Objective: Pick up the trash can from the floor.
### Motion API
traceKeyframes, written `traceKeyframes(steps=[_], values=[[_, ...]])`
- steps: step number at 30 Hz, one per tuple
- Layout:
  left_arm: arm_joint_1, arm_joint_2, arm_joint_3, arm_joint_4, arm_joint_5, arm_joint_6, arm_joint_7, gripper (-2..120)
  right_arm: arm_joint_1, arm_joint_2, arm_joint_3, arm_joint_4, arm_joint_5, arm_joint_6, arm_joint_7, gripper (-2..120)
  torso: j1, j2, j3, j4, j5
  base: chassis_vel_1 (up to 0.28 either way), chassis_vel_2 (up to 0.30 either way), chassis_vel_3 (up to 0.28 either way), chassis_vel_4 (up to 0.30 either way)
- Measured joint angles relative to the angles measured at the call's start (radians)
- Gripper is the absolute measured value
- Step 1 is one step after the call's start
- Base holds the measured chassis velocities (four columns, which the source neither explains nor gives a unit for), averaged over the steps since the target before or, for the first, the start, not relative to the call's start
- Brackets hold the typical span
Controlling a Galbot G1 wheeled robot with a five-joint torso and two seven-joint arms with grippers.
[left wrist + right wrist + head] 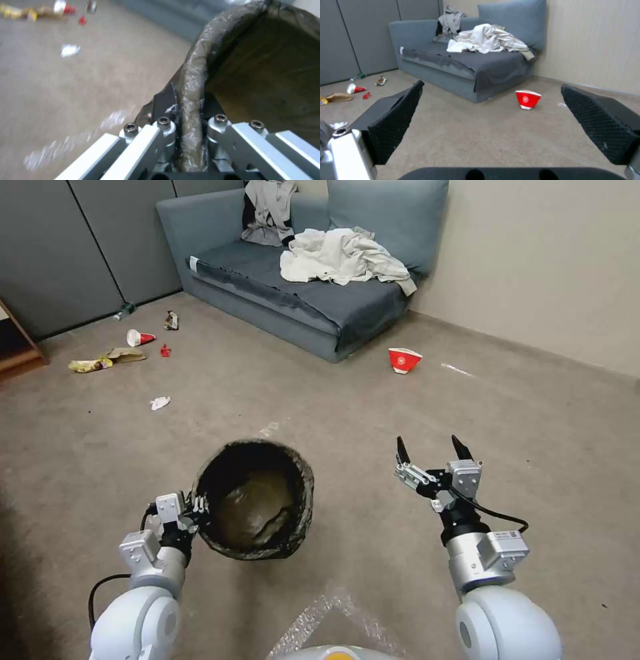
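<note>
Your left pincer [199, 508] is clamped on the near-left rim of the trash can [257, 500], one finger inside the black bag and one outside, as the left wrist view shows at the rim [191, 100]. The can looks tilted toward you, and whether it has left the floor [373, 413] I cannot tell.

Lift straight and slowly. The hold is a pinch on one side over slick plastic, so the can will likely want to swing or slip; keep the wrist level and avoid jerks.

Your right pincer [432, 448] hangs wide open and empty, to the right of the can.

Count: one trash can, one red-and-white bowl [404, 359] beyond it near the sofa [293, 307], two pincers.
</note>
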Motion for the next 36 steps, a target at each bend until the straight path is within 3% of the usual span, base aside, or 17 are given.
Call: traceKeyframes(steps=[3, 11, 36], values=[[0.031, -0.008, -0.008, -0.073, -0.006, -0.049, 0.039, 4, 0.0, 0.0, 0.005, 0.011, 0.011, 0.0, 0.011, 100, 0.0, 0.0, 0.0, 0.0, 0.0001, 0.0, 0.0, 0.0, 0.0], [0.044, -0.019, -0.012, -0.135, -0.009, -0.054, 0.041, 4, 0.003, -0.001, 0.008, 0.023, 0.024, -0.005, 0.026, 100, 0.0, 0.0, 0.0, 0.0, 0.0, 0.0, 0.0, 0.0, 0.0], [0.046, -0.018, -0.01, -0.137, -0.006, -0.038, 0.036, 4, 0.003, -0.002, 0.009, 0.032, 0.026, -0.006, 0.03, 100, 0.0, 0.0, 0.0, 0.0, -0.0001, 0.0, 0.0, 0.0, 0.0]])
